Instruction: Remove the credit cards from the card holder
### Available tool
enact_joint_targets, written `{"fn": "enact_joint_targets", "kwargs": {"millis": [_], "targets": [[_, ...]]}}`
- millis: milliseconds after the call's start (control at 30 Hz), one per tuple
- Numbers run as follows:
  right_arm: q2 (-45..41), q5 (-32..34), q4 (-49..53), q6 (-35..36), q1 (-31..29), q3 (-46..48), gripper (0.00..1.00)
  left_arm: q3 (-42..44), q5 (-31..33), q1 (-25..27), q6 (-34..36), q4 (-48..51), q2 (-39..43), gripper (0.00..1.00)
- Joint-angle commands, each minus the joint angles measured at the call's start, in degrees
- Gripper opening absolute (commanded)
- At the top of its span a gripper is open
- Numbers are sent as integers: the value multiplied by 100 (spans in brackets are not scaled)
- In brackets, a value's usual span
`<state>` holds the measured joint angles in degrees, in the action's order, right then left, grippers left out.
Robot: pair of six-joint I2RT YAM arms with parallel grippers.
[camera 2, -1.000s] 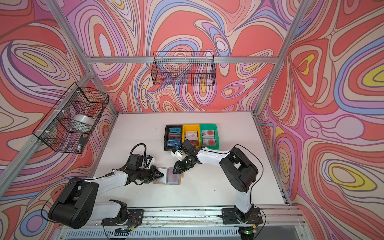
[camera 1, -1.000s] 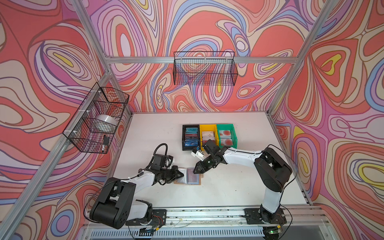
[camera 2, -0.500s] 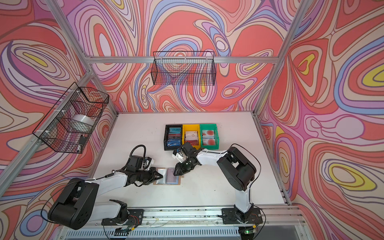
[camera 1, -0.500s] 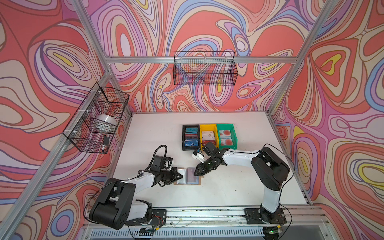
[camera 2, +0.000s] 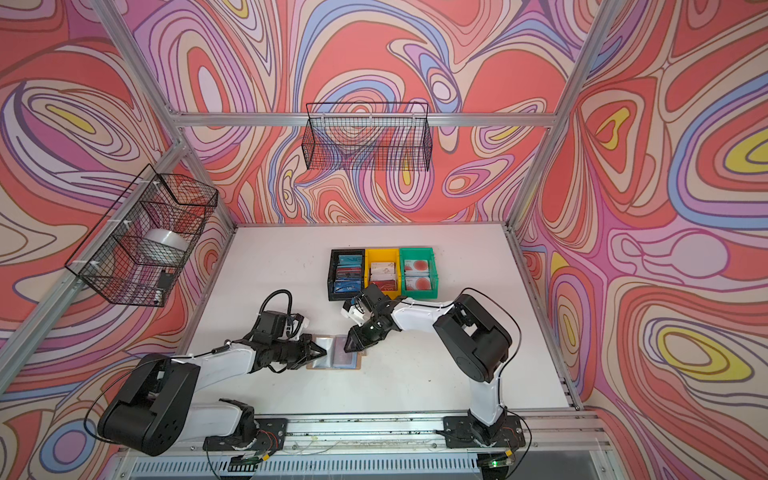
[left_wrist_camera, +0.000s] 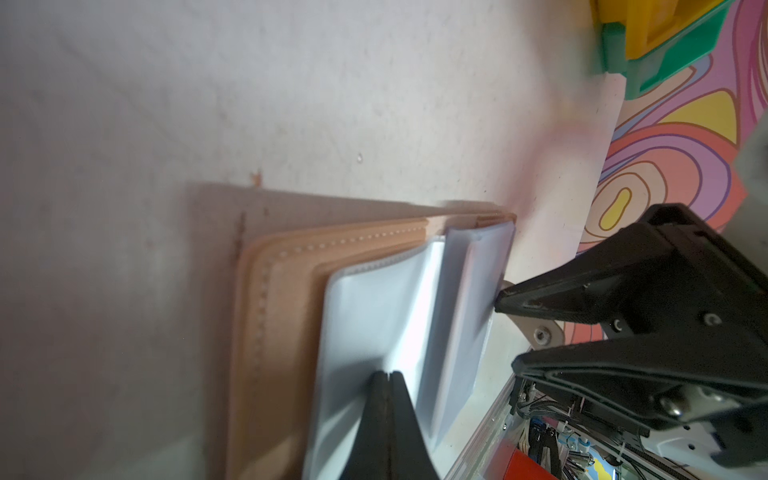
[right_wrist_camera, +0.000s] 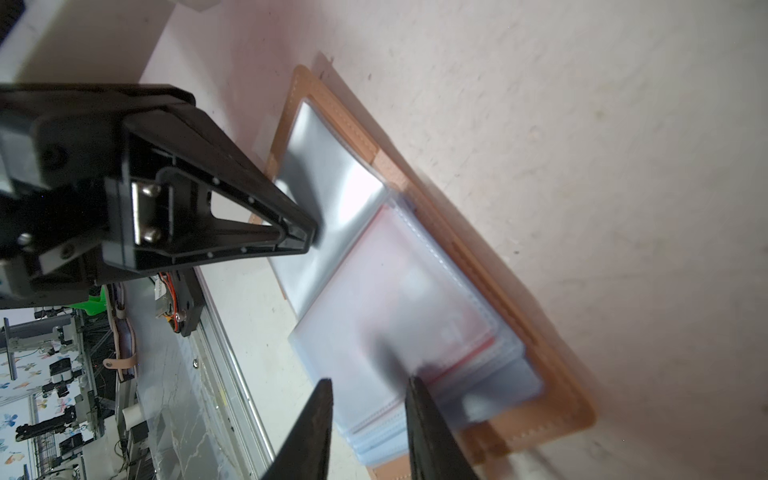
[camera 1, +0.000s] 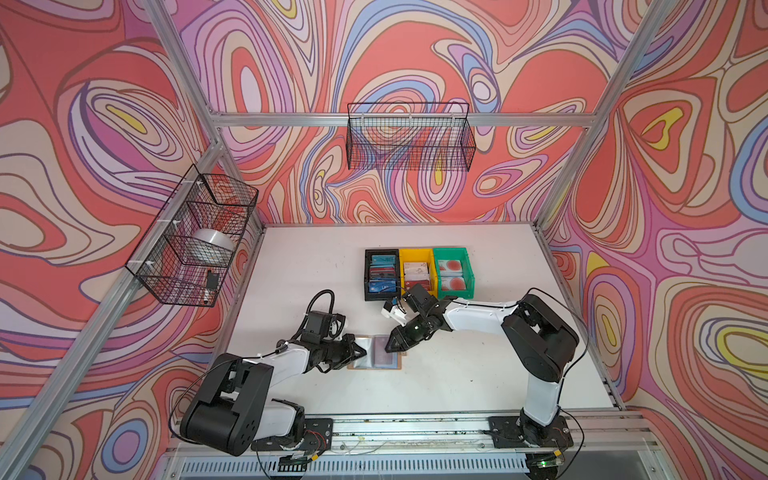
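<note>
The card holder [camera 1: 375, 359] lies open and flat on the white table [camera 1: 311, 270], close to the near edge and between the two arms. The left gripper [camera 1: 363, 354] has its jaws pressed fully together, and its tips rest on the empty grey sleeve page of the left half. The right gripper [camera 1: 389, 344] reaches in from the far right toward the right half. Its jaws stand a little apart with a narrow gap, and nothing is seen clamped between them. One of its fingertips [left_wrist_camera: 498, 301] is at the edge of a sleeve page that stands up a little from the stack, and seems to touch it. A red card [right_wrist_camera: 415, 286] shows from beneath the top clear sleeve of the right half, blurred in the right wrist view. A small snap tab [left_wrist_camera: 540, 332] sticks out from the right edge of the holder. Farther back, a black bin [camera 1: 368, 274], a yellow bin [camera 1: 417, 252] and a green bin [camera 1: 468, 266] stand side by side, each with cards inside.
</note>
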<state>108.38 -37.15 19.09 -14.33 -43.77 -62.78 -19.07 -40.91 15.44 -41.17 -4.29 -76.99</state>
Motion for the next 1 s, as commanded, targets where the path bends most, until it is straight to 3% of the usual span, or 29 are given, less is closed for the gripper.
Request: {"fn": "enact_joint_targets", "kwargs": {"millis": [0, 967], "targets": [[192, 0, -45, -69, -50, -129, 33, 128, 221, 31, 2, 128, -122, 0], [842, -419, -103, -193, -245, -582, 32, 1, 84, 32, 46, 167, -65, 0]]}}
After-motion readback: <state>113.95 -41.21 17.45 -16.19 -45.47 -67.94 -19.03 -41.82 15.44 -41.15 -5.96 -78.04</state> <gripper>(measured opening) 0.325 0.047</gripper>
